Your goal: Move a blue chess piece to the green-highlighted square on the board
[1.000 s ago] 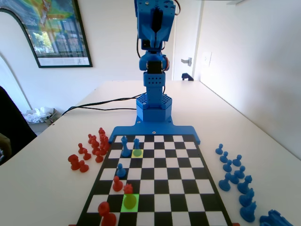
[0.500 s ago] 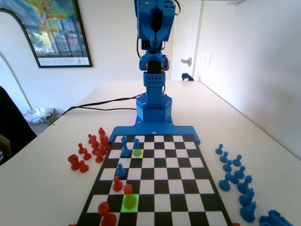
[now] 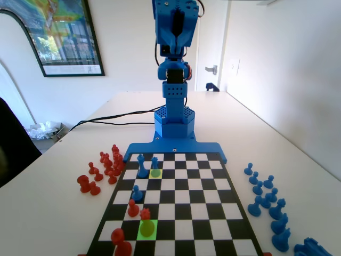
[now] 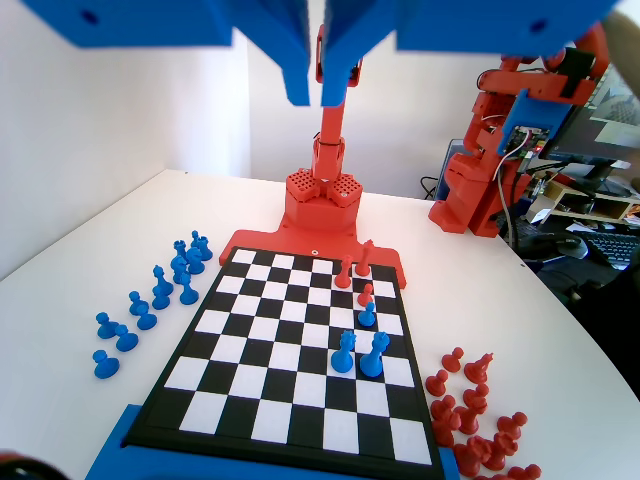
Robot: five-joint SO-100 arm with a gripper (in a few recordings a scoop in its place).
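**No pick-up yet: blue piece far from green square**

Judged from the layout, barely begun. Parked high above the far end of the fixed view, on the blue arm (image 3: 173,48), with the gripper (image 4: 322,88) hanging at the top of the wrist view. Jaws drawn close, with a thin slit between them and nothing in it.

Standing on the yellow square (image 3: 155,173), in the far left part of the board (image 3: 184,210) in the fixed view: the blue chess piece (image 3: 154,161), also seen in the near right part of the wrist view (image 4: 343,352). Just to its left in the fixed view, a taller blue piece (image 3: 141,165).

Well apart from it, near the close left corner in the fixed view: the green square (image 3: 147,230). Seemingly taken up, or at least crowded at its far edge, by a red piece (image 3: 145,214). Hard to tell which through the tint.

Left to do, by this reading: coming down over the piece, gripping, lifting, carrying it along the board and setting it down on green.

Counted on the board: three blue and three red. One green square and one yellow.

Off the board, on the table (image 3: 64,213): a scatter of spare blue pieces (image 3: 265,201) to the right in the fixed view, ten or so. To the left, a heap of spare red pieces (image 3: 106,162), too bunched for an exact count.
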